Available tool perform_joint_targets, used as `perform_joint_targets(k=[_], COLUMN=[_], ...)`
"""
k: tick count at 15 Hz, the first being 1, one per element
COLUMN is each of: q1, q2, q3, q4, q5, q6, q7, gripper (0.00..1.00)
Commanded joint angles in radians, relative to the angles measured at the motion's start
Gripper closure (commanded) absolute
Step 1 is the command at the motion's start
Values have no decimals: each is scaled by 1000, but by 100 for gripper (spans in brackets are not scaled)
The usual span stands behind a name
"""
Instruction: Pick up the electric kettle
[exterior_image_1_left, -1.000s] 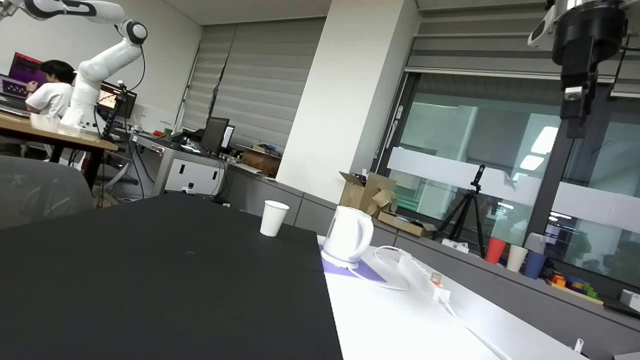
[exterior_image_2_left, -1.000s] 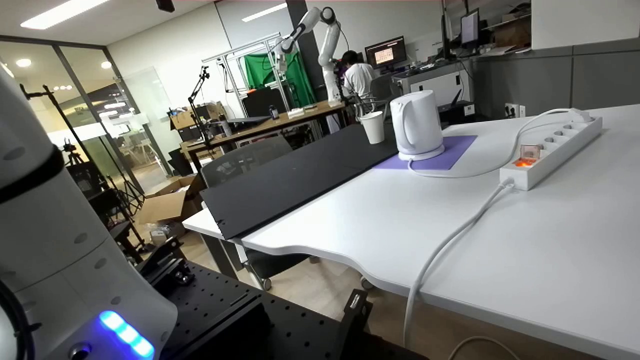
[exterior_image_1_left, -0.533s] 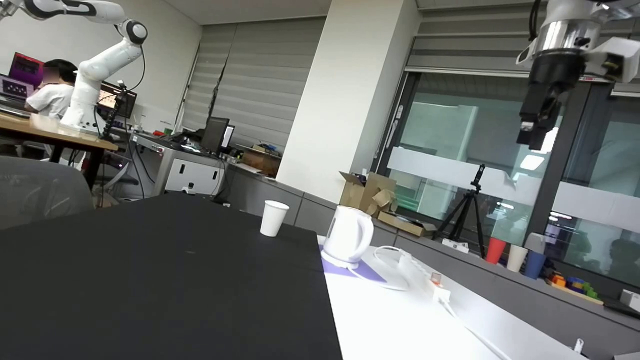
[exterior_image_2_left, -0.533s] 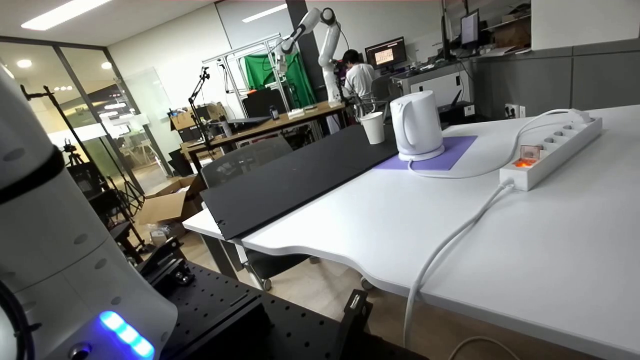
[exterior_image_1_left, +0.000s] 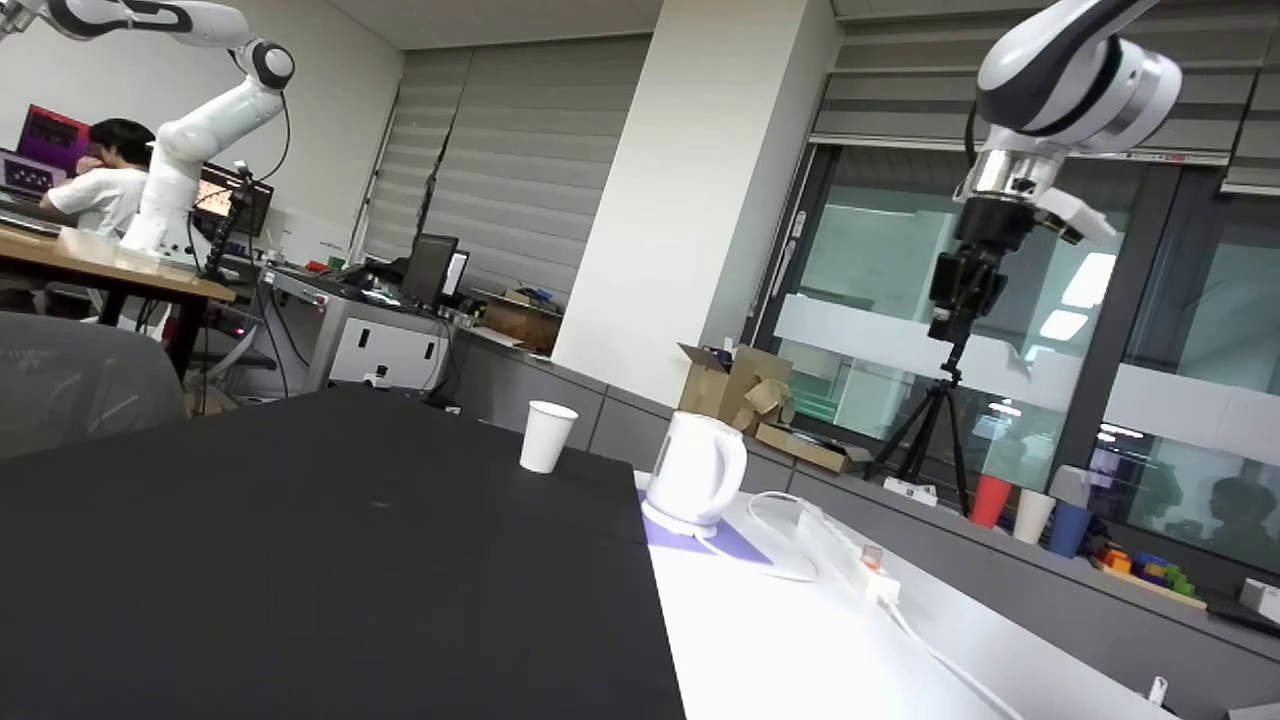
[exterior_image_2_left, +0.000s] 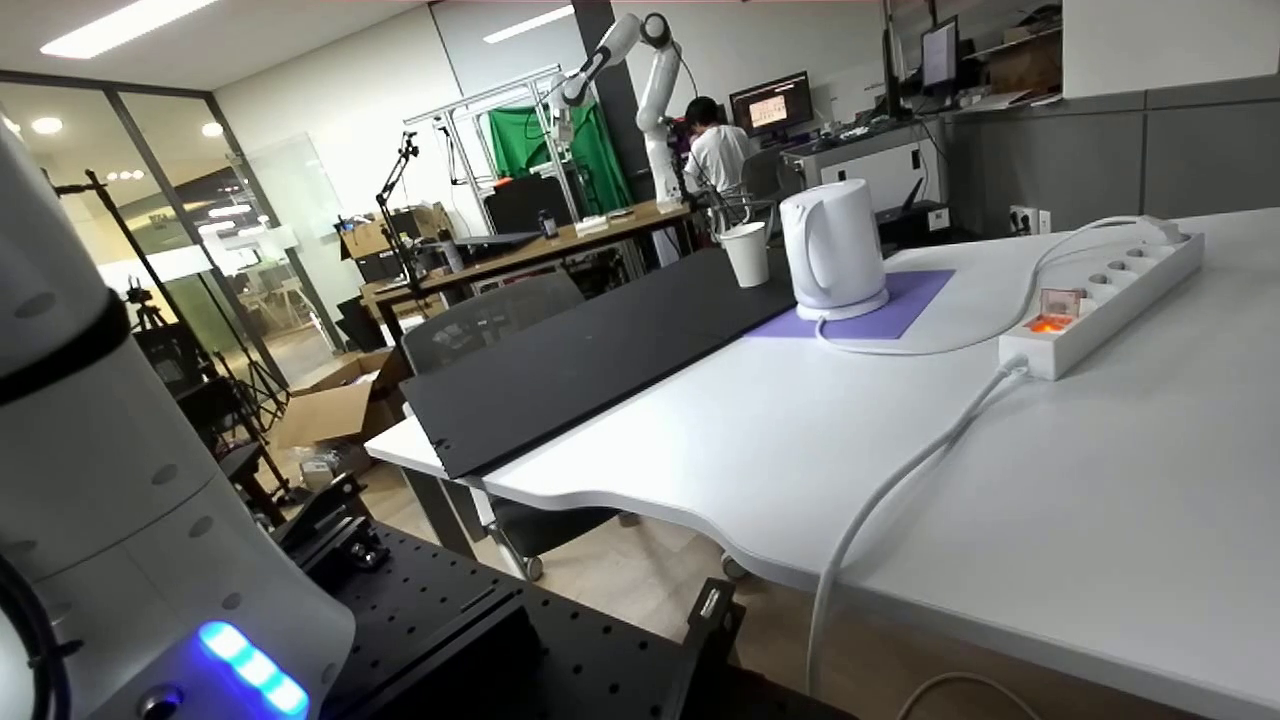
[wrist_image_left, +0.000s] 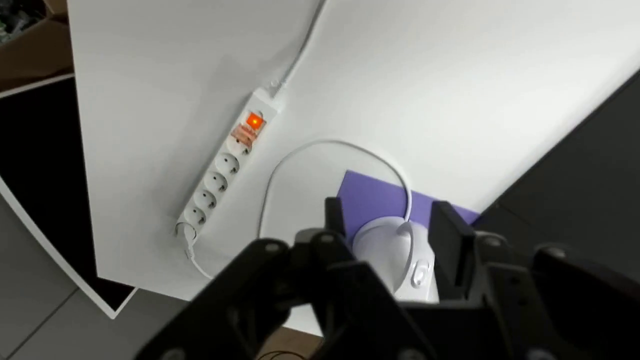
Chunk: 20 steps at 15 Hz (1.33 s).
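On the black board (exterior_image_1_left: 300, 560), in both exterior views, a paper cup (exterior_image_1_left: 548, 437) stands upright; right of it, apart, the kettle (exterior_image_1_left: 686, 475) stands on its base (exterior_image_2_left: 842, 309) over a purple sheet (exterior_image_2_left: 912, 302), its cord (exterior_image_2_left: 925, 352) leading to a power strip (exterior_image_2_left: 1115, 300). Further right, in an exterior view, the gripper (exterior_image_1_left: 950, 325) hangs high, well apart from the kettle, its fingers (wrist_image_left: 446, 240) spread in the wrist view

In an exterior view, a white pillar (exterior_image_1_left: 690, 200) occupies the upper centre, between grey blinds (exterior_image_1_left: 530, 170) and a dark-framed window (exterior_image_1_left: 870, 255). In an exterior view, a ceiling light (exterior_image_2_left: 130, 26) is lit at upper left.
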Motion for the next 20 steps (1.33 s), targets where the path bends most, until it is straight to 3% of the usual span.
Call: perform_joint_targets(k=[1,4,8,9,12,20], q1=[-52,-98,-142,-153,-163,-171], q2=[241,385,546,464,537,541], q3=[67,157,257,268,292,291], q4=[250,399,578,453,532,553], q5=[176,233,228,212,209,210], q6=[-33,-74,-185,-106,-144,-161], q7=[-43,-16,43,9,26,26], gripper=[81,99,100,99,99,99])
